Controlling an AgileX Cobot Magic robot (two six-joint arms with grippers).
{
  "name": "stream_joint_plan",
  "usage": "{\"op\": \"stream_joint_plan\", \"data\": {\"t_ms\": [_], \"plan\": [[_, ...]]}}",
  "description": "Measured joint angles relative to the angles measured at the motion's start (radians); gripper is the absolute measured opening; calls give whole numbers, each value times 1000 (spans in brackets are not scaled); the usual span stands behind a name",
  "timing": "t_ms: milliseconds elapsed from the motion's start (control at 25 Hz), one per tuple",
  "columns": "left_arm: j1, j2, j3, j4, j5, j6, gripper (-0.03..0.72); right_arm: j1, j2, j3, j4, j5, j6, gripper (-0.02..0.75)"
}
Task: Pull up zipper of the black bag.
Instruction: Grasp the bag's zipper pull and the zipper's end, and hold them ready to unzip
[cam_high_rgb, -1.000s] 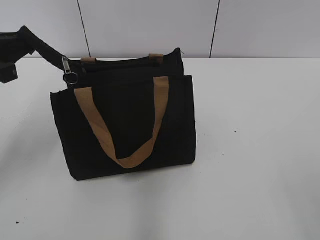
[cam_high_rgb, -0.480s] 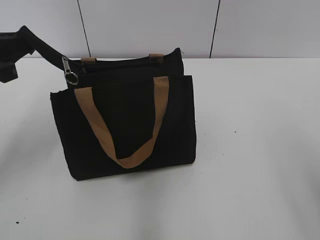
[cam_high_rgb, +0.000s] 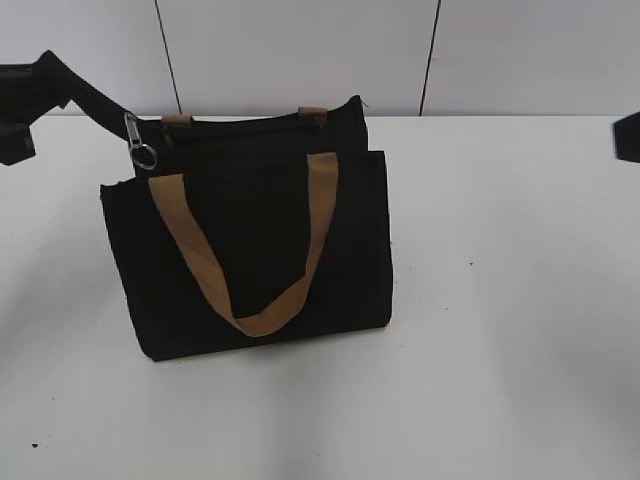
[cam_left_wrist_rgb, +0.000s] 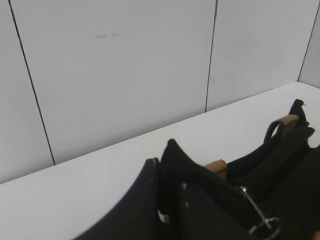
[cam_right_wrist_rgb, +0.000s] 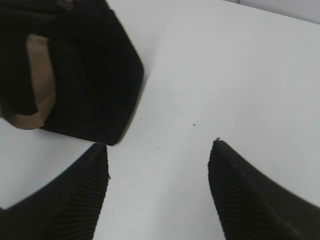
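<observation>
Left gripper (cam_left_wrist_rgb: 167, 200) clenched on the black bag (cam_high_rgb: 250, 240) corner beside the zipper (cam_high_rgb: 138, 140) — right gripper (cam_right_wrist_rgb: 157, 185) released above the table (cam_right_wrist_rgb: 225, 75).

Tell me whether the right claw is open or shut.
Open. In the right wrist view the right claw has its two ribbed fingers wide apart, bare white table between them, gripping nothing.

Lab-like test bench: plain white table (cam_high_rgb: 500, 350), bare white panelled wall (cam_high_rgb: 300, 50) with dark seams.
</observation>
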Motion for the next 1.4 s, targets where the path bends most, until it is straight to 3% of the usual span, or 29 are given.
{"op": "stream_joint_plan", "data": {"t_ms": [320,600,1000,1400], "plan": [[0,0,0,0,-1,0,34,330,296,-170,-7,-54,66,484],[0,0,0,0,-1,0,34,522,580,-400,-8,-93,74,433],[0,0,0,0,-1,0,34,604,875,-674,-13,-103,60,358],[0,0,0,0,-1,0,34,644,1007,-768,-11,-147,54,314]]}}
